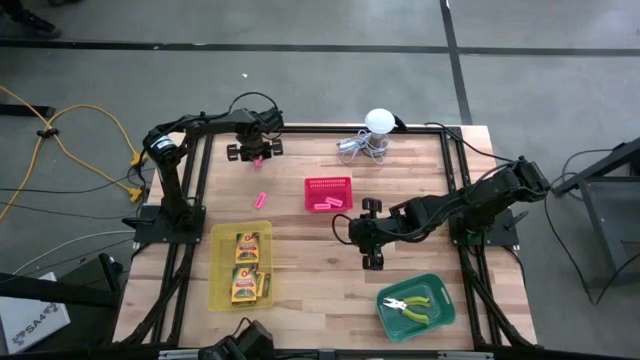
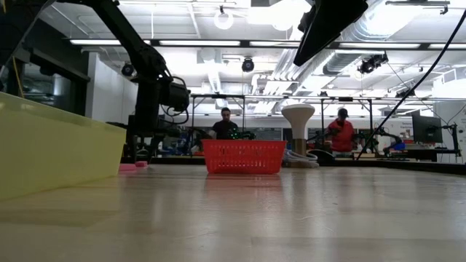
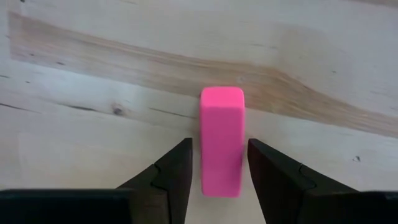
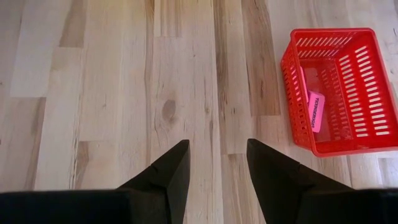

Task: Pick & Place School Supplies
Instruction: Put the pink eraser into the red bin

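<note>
Right now the left gripper [image 3: 219, 171] sits low over the tabletop [image 3: 93, 74] with a pink eraser [image 3: 221, 140] between its spread fingers, a sliver of gap on each side. Well apart, the right gripper [image 4: 217, 171] hangs spread and empty; ahead and to its side stands the red basket [image 4: 348, 149], two more pink erasers [image 4: 316, 111] inside.

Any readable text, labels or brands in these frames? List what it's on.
None can be read for certain.
One pink eraser in the red basket: dark print along it, too blurred to read.
Crayon boxes in the yellow tray: printed fronts, too small.
White item on the floor: dark lettering, too small.
Pink eraser between the left tool's fingers: no print on the visible face.
</note>
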Controlling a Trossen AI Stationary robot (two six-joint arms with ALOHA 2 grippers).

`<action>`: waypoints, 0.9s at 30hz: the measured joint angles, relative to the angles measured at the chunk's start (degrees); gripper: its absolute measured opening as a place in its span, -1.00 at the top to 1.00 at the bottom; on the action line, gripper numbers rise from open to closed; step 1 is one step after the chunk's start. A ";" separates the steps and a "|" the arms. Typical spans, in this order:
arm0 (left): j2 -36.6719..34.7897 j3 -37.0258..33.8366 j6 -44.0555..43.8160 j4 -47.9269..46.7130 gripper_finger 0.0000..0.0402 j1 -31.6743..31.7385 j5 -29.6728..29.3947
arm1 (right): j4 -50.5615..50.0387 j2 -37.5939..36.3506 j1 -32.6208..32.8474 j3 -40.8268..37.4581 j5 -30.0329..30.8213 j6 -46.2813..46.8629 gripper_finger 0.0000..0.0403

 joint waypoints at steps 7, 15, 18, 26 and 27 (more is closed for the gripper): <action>-0.02 0.02 0.00 0.00 0.27 0.00 0.02 | 0.00 0.00 0.00 0.00 0.00 0.00 0.26; -0.07 0.04 0.02 0.00 0.30 0.00 0.01 | 0.00 0.00 -0.01 0.00 -0.13 0.00 0.26; -0.07 0.04 0.00 0.00 0.36 0.00 -0.21 | 0.00 0.00 0.00 0.00 -0.15 0.00 0.26; -0.11 0.09 0.00 0.00 0.51 0.00 -0.37 | -0.01 0.00 0.00 0.00 -0.17 0.02 0.26; -0.11 0.09 0.00 0.00 0.51 0.00 -0.38 | 0.00 0.00 0.00 0.00 -0.16 0.02 0.26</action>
